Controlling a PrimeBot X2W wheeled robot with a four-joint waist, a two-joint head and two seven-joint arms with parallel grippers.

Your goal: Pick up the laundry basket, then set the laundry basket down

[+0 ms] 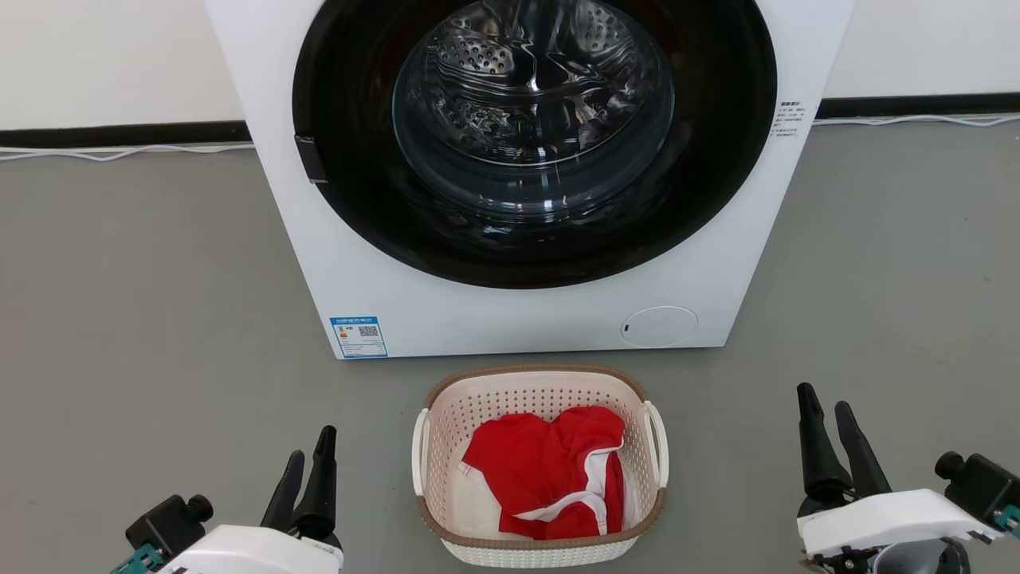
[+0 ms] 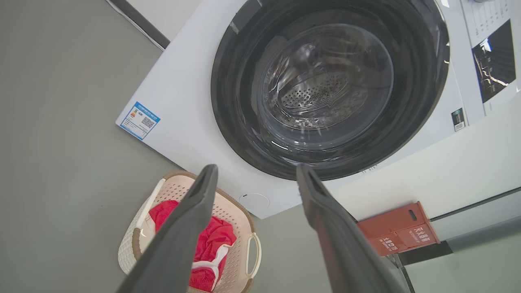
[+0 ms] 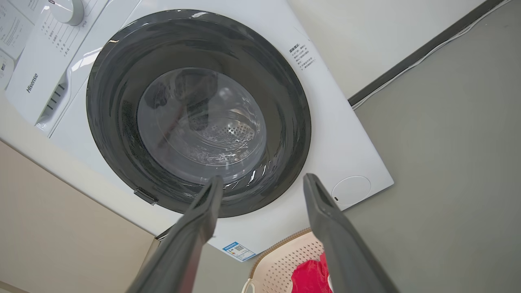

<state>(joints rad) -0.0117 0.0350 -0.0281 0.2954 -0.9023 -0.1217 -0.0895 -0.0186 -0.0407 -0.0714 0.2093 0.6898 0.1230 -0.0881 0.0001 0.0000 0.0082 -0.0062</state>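
White washing machine point(image 1: 494, 319) stands on the grey floor point(image 1: 143, 319); the laundry basket point(image 1: 518, 399) sits just before its front, with a red garment point(image 1: 550, 470) inside. The left gripper point(image 1: 311, 443) and the right gripper point(image 1: 824, 397) flank the basket, apart from it, jaws parted and empty.

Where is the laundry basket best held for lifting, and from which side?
The left gripper should take the white left handle and the right gripper the right handle, each coming in from the outer side. The laundry basket stands upright with these loops jutting from its sides, so a paired grip should keep it level.
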